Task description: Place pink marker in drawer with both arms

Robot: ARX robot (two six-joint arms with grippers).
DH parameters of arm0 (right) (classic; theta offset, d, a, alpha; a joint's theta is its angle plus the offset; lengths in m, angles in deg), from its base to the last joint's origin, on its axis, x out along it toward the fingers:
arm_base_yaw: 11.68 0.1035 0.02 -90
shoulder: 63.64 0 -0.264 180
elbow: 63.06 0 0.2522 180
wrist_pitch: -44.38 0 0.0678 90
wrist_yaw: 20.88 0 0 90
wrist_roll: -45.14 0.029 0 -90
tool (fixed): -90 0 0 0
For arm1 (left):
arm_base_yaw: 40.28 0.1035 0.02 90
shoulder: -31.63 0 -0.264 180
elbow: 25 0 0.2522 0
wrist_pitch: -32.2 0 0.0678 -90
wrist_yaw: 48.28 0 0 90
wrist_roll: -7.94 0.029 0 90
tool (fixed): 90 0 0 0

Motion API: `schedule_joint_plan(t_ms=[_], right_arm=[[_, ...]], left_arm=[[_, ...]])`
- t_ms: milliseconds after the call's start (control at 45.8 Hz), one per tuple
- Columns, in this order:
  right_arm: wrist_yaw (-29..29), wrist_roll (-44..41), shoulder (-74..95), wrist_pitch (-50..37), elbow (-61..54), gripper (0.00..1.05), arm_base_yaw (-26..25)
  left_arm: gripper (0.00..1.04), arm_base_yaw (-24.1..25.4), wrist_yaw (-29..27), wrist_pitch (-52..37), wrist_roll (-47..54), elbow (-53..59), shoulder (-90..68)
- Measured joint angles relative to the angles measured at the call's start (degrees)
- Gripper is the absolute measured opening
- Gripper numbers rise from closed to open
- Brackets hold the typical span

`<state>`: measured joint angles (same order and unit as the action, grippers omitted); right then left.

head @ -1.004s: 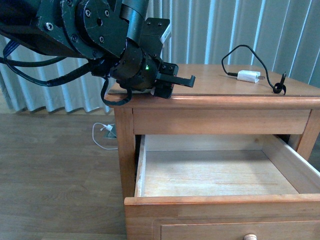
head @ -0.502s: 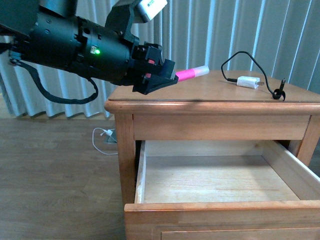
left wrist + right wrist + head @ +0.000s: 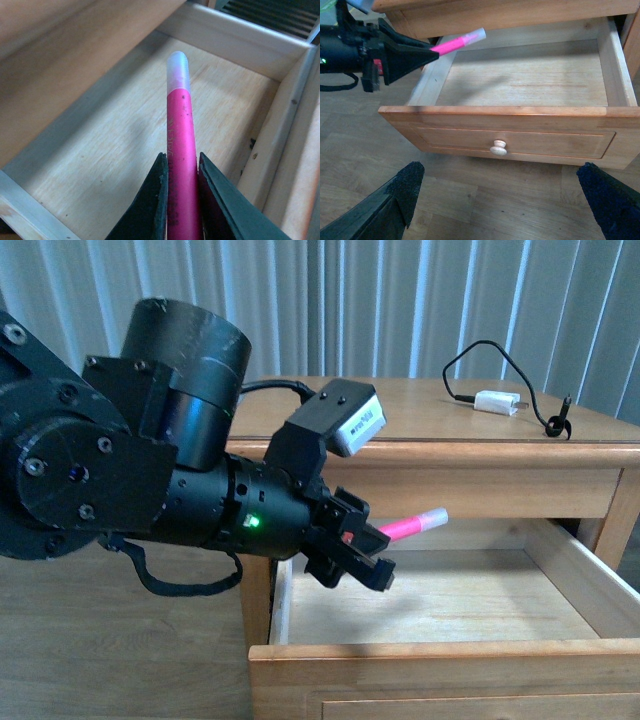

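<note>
My left gripper (image 3: 362, 562) is shut on the pink marker (image 3: 408, 527), which sticks out with its white end forward over the left part of the open drawer (image 3: 440, 650). In the left wrist view the marker (image 3: 179, 135) sits clamped between both fingers (image 3: 155, 200), above the drawer's pale floor (image 3: 115, 135). In the right wrist view the marker (image 3: 457, 42) hangs over the drawer's left rear corner. My right gripper (image 3: 502, 200) is open and empty, in front of the drawer front (image 3: 520, 137) and its round knob (image 3: 498, 147), above the floor.
A white charger block (image 3: 497, 400) with a black cable (image 3: 470, 348) lies on the nightstand top (image 3: 420, 415). Curtains hang behind. Wood floor lies to the left and in front of the drawer (image 3: 485, 200).
My left arm has come down from the nightstand top with the marker, from above the top's edge to in front of it, over the open drawer's left side.
</note>
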<state>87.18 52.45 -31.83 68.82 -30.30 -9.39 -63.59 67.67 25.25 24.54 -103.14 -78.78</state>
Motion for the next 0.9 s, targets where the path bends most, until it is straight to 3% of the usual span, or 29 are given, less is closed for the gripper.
schedule_joint_plan(t_ms=[240,480,742,895], right_arm=[[0.00,0.00,0.00,0.00,0.00,0.96,0.00],[0.00,0.00,0.00,0.00,0.00,0.96,0.00],[0.00,0.00,0.00,0.00,0.00,0.96,0.00],[0.02,0.00,0.00,0.00,0.00,0.96,0.00]], left_arm=[[0.15,-1.33,-2.97,-0.24,-0.37,-1.16,-4.70],[0.53,-1.92,-6.32,-1.73,-0.33,-1.29,-4.35],[1.00,-0.11,-14.64,-2.14,-1.97,4.39,5.33],[0.99,2.80,-19.02,-6.36,-5.42,10.62,13.94]])
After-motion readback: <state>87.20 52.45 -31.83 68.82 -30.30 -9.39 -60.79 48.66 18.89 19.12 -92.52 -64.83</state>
